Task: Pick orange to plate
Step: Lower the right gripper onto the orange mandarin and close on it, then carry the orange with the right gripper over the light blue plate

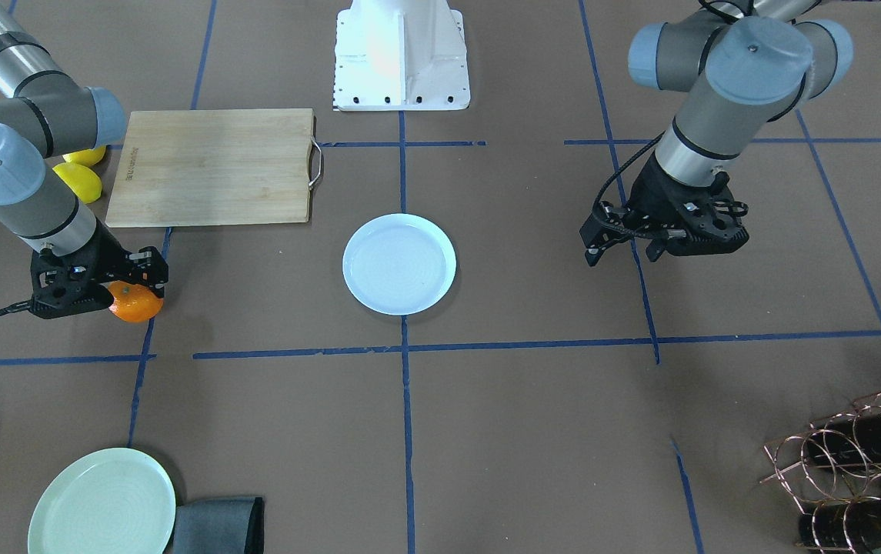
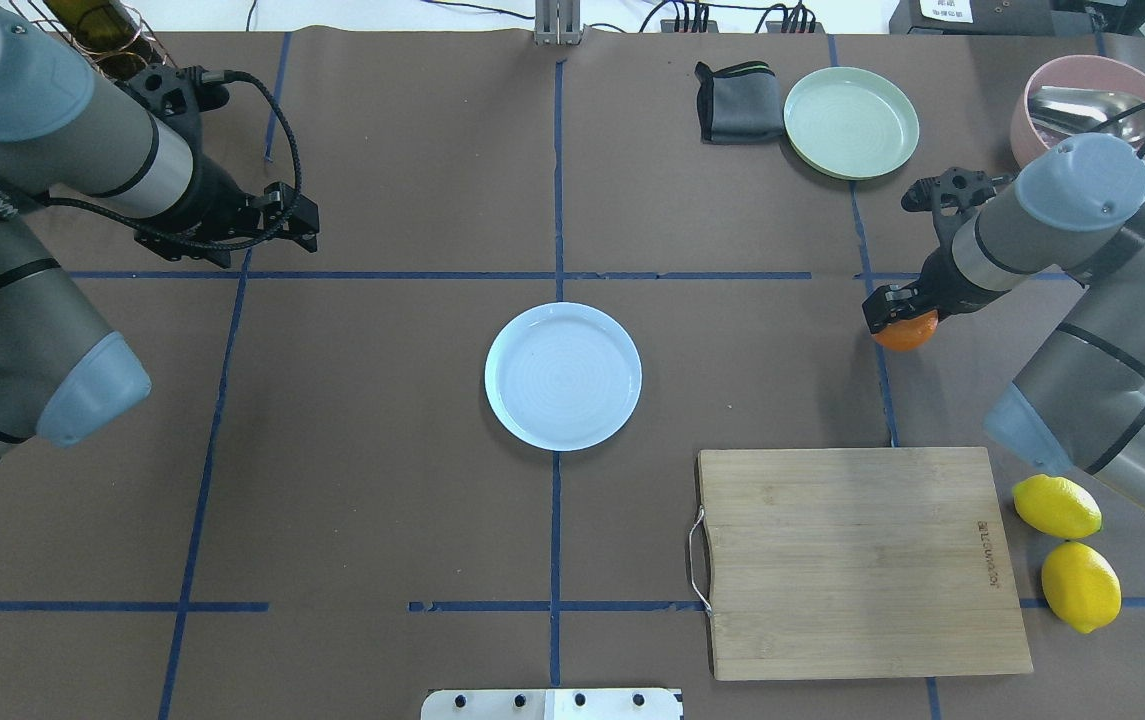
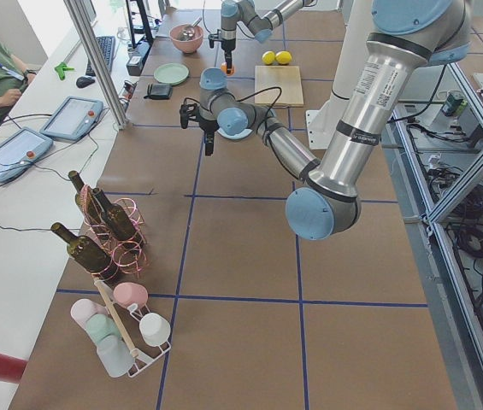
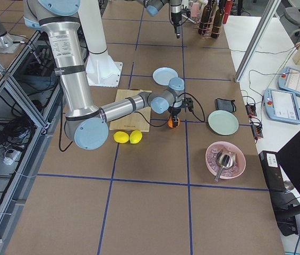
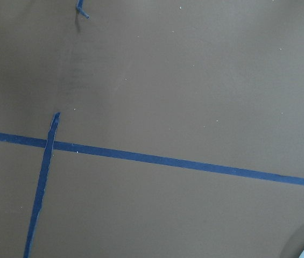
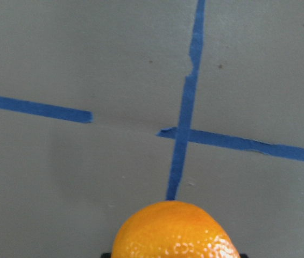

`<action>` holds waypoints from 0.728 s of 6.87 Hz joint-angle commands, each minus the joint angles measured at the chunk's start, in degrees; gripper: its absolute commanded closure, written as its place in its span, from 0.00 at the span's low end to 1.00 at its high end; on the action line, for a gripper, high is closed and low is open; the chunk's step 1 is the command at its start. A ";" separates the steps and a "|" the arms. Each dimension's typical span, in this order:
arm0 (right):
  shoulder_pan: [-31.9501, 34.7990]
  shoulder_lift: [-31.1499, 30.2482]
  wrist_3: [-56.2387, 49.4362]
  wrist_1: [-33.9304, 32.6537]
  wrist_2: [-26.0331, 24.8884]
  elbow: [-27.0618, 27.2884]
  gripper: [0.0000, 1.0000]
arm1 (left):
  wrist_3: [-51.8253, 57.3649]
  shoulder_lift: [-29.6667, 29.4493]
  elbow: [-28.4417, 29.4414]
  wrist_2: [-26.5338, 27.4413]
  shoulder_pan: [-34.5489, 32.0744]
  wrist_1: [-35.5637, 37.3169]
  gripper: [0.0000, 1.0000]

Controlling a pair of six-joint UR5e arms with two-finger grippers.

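The orange (image 1: 137, 305) is between the fingers of my right gripper (image 1: 132, 291), which is shut on it, at the table's right side beside a blue tape line. From overhead only part of the orange (image 2: 906, 332) shows beneath the right gripper (image 2: 894, 312). In the right wrist view the orange (image 6: 174, 232) fills the bottom centre just below the tape cross. The pale bluish-white plate (image 1: 399, 264) (image 2: 563, 375) lies bare at the table's centre, well apart from the fruit. My left gripper (image 1: 619, 248) (image 2: 306, 226) hovers open over bare table on the left side.
A wooden cutting board (image 2: 862, 560) lies near the right arm's base, with two yellow lemons (image 2: 1067, 540) beside it. A pale green plate (image 2: 851, 122), a dark folded cloth (image 2: 738, 102) and a pink bowl (image 2: 1082, 105) with a metal spoon sit at the far right. A bottle rack (image 1: 863, 462) stands far left.
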 commanded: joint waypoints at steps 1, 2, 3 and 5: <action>-0.87 5.82 6.43 -1.75 0.66 1.92 1.00 | 16.00 4.33 -0.59 -0.26 -4.31 0.03 0.00; -3.67 10.20 11.02 -4.12 0.41 1.83 1.00 | 21.72 6.44 -0.94 -0.44 -7.72 -0.23 0.00; -6.39 14.77 14.11 -7.45 -0.81 1.40 1.00 | 36.66 8.81 -1.64 -0.96 -11.15 -0.14 0.00; -11.49 20.60 18.51 -10.20 -5.46 0.35 1.00 | 47.96 14.98 -2.35 -0.88 -14.07 -0.23 0.00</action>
